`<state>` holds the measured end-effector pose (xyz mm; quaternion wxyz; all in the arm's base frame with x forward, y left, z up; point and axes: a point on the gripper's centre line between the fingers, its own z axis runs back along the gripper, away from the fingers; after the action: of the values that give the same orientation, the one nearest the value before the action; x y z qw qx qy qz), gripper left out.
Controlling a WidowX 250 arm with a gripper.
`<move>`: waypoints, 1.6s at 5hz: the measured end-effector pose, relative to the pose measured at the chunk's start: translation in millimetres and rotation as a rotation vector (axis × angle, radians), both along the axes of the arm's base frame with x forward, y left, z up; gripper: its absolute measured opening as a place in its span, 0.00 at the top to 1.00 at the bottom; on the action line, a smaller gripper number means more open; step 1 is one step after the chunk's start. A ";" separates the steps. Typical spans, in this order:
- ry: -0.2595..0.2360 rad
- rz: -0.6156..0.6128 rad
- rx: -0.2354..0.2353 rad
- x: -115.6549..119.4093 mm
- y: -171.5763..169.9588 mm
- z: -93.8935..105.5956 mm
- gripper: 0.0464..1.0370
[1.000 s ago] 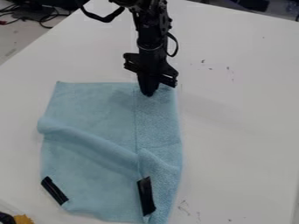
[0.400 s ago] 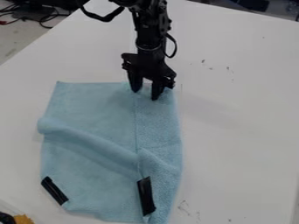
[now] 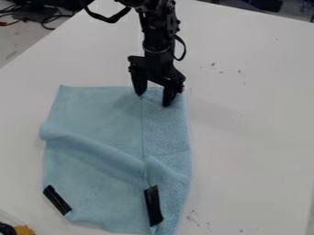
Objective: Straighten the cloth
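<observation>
- Since the earlier frames, has parted two fingers [image 3: 167, 97] of one gripper [image 3: 153, 99], first shut together, now wider again.
- Holds the gripper wide, over the top edge of one blue cloth [image 3: 92, 110], near its upper right corner; cannot tell about contact.
- Lies, as cloth, on one white table [image 3: 251, 137], from left of the view's middle down to its bottom edge.
- Rises there in one long fold, slanting from the left edge down towards the lower right.
- Shows one line running down right of the cloth's middle, and one textured band beyond.
- Bears two black strips on the cloth: one lower left [image 3: 57, 200], one lower right [image 3: 154, 205], both tilted.
- Includes several cables [image 3: 40, 16] at upper left, beyond the table, and one yellow thing [image 3: 25, 230] at lower left.
</observation>
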<state>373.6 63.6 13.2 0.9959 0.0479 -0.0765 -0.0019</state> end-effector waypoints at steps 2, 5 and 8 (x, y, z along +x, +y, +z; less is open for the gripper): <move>-0.017 -0.010 -0.010 2.6 -1.9 0.0 0.37; -0.011 -0.001 -0.007 0.0 -1.5 -2.3 0.99; -0.019 -0.031 0.104 4.5 -1.9 39.6 0.99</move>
<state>378.0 61.7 52.8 0.9912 0.0986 -0.0862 -0.0208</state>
